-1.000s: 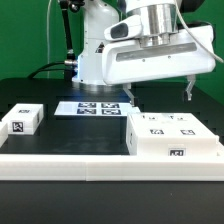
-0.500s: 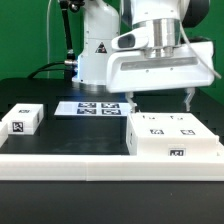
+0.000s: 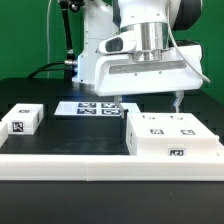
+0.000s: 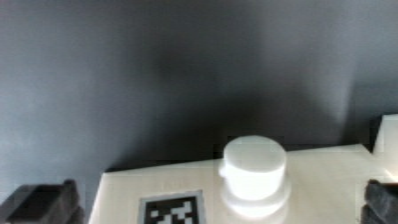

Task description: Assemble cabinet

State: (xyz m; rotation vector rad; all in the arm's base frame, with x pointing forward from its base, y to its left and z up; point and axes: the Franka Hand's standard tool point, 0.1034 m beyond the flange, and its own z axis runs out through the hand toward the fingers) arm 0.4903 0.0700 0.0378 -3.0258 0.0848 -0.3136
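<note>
Barely started, I'd judge: gripper (image 3: 149, 102) hangs spread wide and empty behind the cabinet body (image 3: 172, 138), while the small tagged block (image 3: 22, 121) lies well apart, not yet joined.

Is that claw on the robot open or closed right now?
Open. The exterior view shows the gripper with its two fingers spread wide apart behind the cabinet, and nothing is clamped between them.
</note>
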